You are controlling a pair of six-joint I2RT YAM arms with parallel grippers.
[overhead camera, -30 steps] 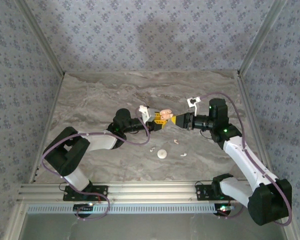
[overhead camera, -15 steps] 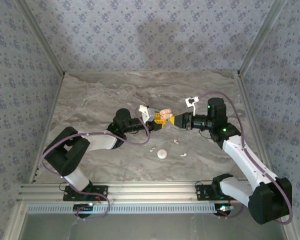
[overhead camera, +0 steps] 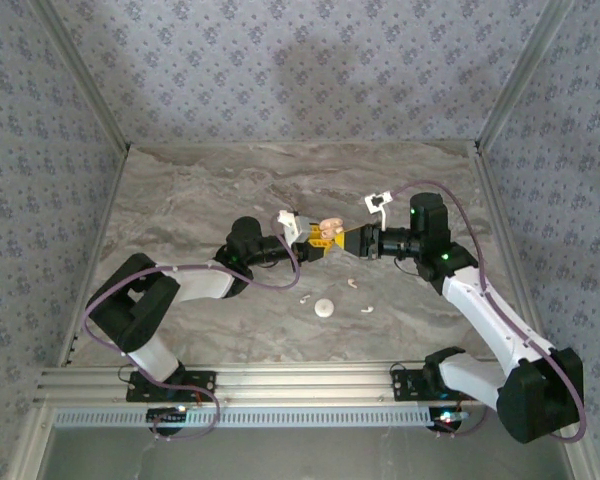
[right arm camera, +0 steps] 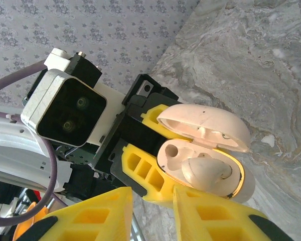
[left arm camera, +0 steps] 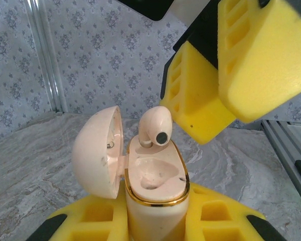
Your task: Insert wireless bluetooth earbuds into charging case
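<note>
Fingers (left arm camera: 78, 223) of the left gripper (overhead camera: 315, 241), blocky yellow ribbed plastic with square hollows, clamp the glossy peach, rounded plastic charging case (left arm camera: 155, 206) by its lower body, upright over the grey veined marble-look table (overhead camera: 200, 200). Its domed lid (left arm camera: 98, 150) stands hinged open to one side, and a thin gold band rims the base. One smooth peach bean-shaped earbud (left arm camera: 154, 126), with a dark round spot on its face, sits in one well and sticks up above the rim; the other well is a bare moulded hollow. The right gripper (overhead camera: 352, 241) has matching yellow ribbed fingers (left arm camera: 200, 100), narrowly parted with nothing between them, just beside the earbud; whether they touch it cannot be told.
</note>
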